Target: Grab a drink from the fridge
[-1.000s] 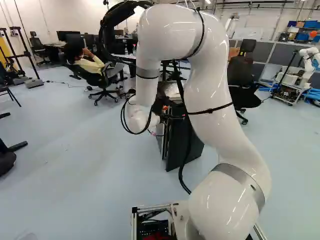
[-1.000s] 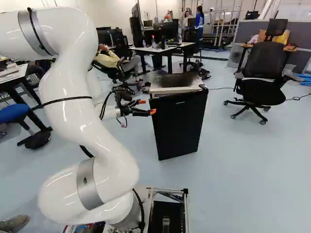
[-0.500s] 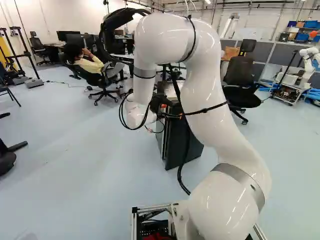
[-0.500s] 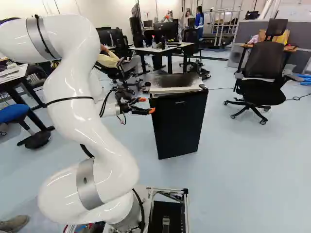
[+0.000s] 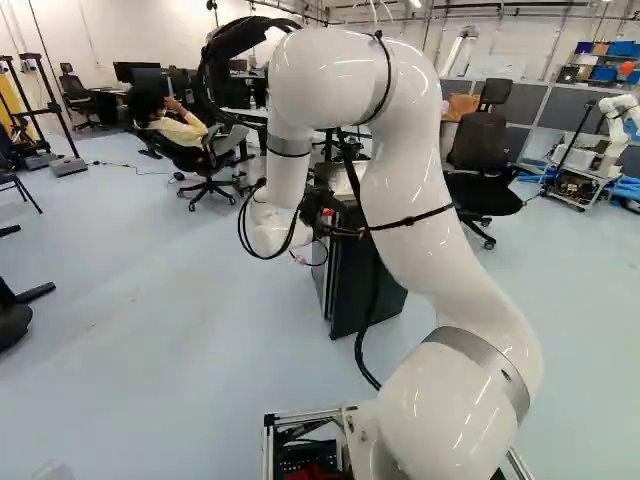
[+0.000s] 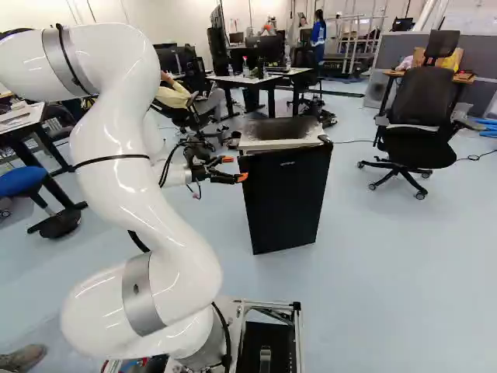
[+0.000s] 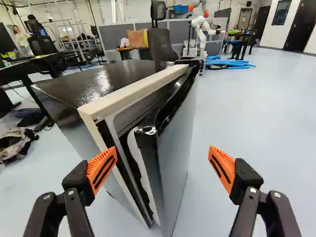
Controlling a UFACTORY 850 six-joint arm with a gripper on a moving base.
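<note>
The gripper (image 6: pixel 235 169) holds its jaws spread wide, with orange pads (image 7: pixel 102 169) set apart. The fridge (image 7: pixel 116 76) stands ahead of the jaws. The near edge of its door (image 7: pixel 174 140) lies ahead of the space between them; a narrow gap separates door from cabinet. An office chair (image 7: pixel 161 44) stands farther ahead of the jaws, beyond the fridge.

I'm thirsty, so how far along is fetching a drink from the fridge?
Done: the fridge door looks slightly ajar, a gap showing along its near edge.
In hand: the open hand is lined up at that edge, gripping nothing.
Left: probably opening the door wider, then grasping and removing a drink.
</note>
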